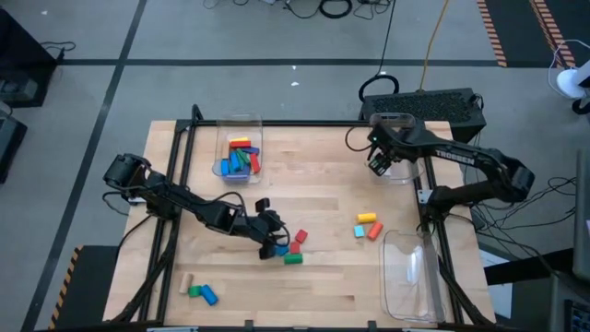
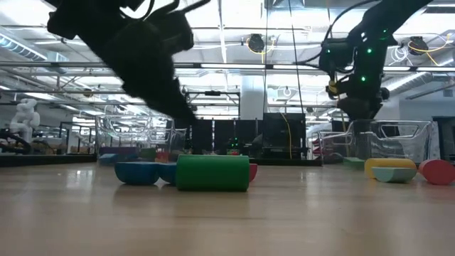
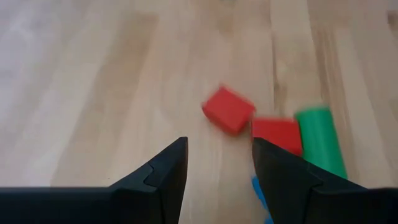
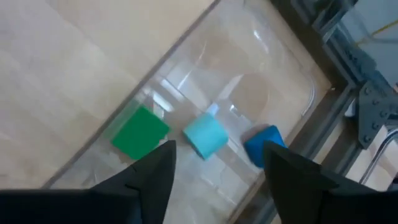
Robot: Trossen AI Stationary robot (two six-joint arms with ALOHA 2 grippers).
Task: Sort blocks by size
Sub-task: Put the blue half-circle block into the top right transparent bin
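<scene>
My left gripper (image 1: 273,232) sits low over the light wooden table (image 1: 323,194) at about 7 o'clock from its centre. Its fingers (image 3: 165,174) stand parted with nothing between them. Just ahead of them lie a small red wooden cube (image 3: 228,110), a red rectangular block (image 3: 277,134) and a green wooden cylinder (image 3: 321,142); the red rectangular block touches the cylinder's side. A sliver of a blue block (image 3: 260,191) shows beside my own finger, its shape hard to tell.

My right gripper (image 1: 379,162) hangs over the small clear plastic bin (image 1: 398,148) at 2 o'clock on the table. Its fingers are spread wide and empty. In that bin lie a green wooden cube (image 4: 140,132), a pale blue cube (image 4: 206,135) and a darker blue block (image 4: 263,144).

A second clear bin (image 1: 239,148) at 11 o'clock holds a heap of blue, green, red and yellow blocks (image 1: 240,159). A large clear bin (image 1: 412,277) stands at 4 o'clock. Near it lie a yellow cylinder (image 1: 368,219), a pale blue piece (image 1: 359,231) and an orange piece (image 1: 374,231). At 7 o'clock by the near edge lie a plain wood cylinder (image 1: 184,280), a small green block (image 1: 195,291) and a blue cylinder (image 1: 209,295).
</scene>
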